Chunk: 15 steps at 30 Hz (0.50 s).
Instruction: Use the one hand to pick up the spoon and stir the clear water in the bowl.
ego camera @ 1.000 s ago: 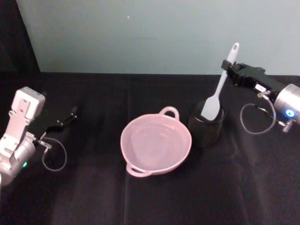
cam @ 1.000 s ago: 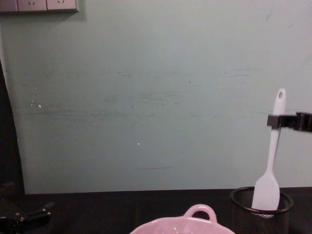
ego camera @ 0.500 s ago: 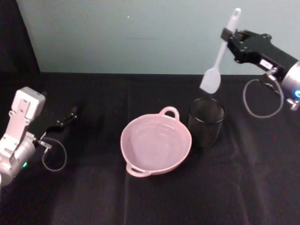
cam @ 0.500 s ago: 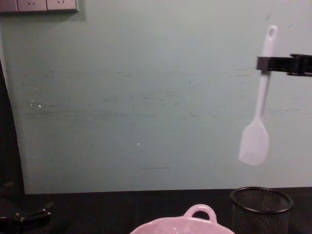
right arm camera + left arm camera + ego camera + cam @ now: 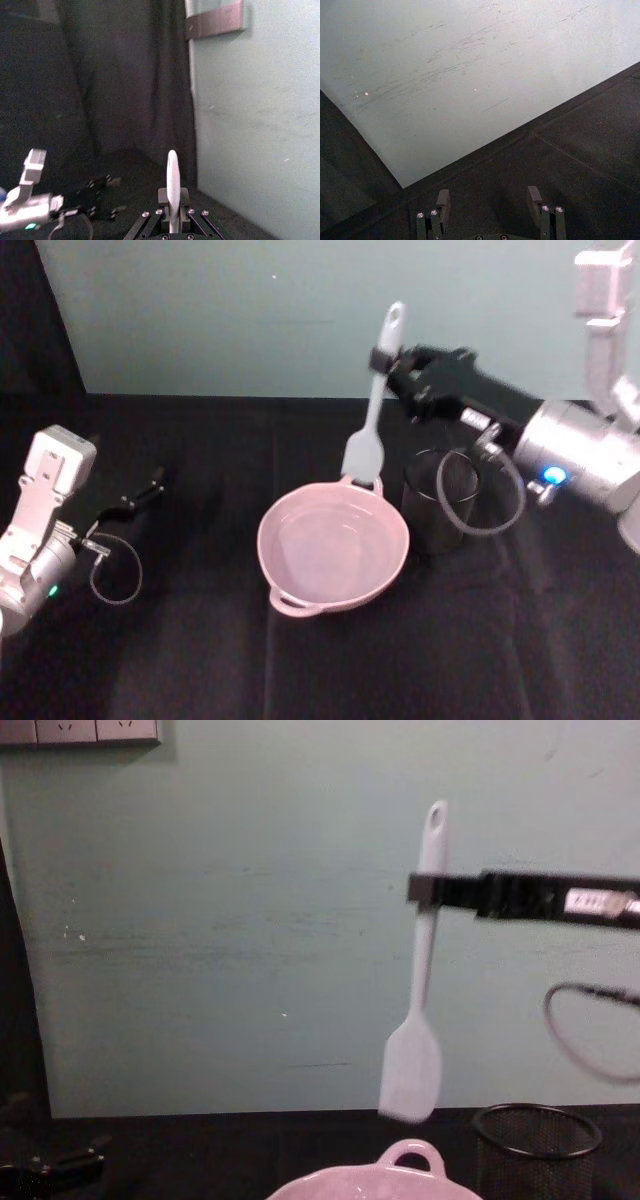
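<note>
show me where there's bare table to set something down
Bare cloth runs along the near table edge in front of the bowl, and between the bowl and the left tool. Crowded: bowl and mesh cup sit close, with the right tool holding the spoon above the bowl's far rim.

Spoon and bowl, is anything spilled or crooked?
Nothing stands out. The spoon hangs nearly upright in the right gripper, above the far rim of the bowl. No spill is visible on the cloth. The left gripper sits open at left.
</note>
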Available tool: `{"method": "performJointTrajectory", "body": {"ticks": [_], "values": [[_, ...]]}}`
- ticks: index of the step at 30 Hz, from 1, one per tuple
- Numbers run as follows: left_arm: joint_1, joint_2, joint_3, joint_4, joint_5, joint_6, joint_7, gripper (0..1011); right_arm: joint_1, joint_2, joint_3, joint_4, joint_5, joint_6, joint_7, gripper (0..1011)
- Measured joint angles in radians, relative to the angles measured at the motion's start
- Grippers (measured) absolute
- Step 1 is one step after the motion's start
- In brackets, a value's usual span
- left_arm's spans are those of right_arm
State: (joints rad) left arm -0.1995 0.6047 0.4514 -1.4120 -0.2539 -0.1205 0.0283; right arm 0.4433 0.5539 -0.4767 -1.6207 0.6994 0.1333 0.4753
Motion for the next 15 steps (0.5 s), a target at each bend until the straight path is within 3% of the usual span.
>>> {"method": "performJointTrajectory", "body": {"ticks": [3, 5, 15], "values": [[0.000, 0.000, 0.000, 0.000, 0.000, 0.000, 0.000, 1011, -0.005, -0.025, -0.027, 0.044, -0.017, -0.029, 0.025, 118], [0.000, 0.000, 0.000, 0.000, 0.000, 0.000, 0.000, 1011, -0.022, -0.048, -0.038, 0.085, -0.047, -0.094, 0.033, 118], [0.000, 0.000, 0.000, 0.000, 0.000, 0.000, 0.000, 1011, -0.074, -0.090, -0.041, 0.221, -0.089, -0.275, 0.116, 117]]}}
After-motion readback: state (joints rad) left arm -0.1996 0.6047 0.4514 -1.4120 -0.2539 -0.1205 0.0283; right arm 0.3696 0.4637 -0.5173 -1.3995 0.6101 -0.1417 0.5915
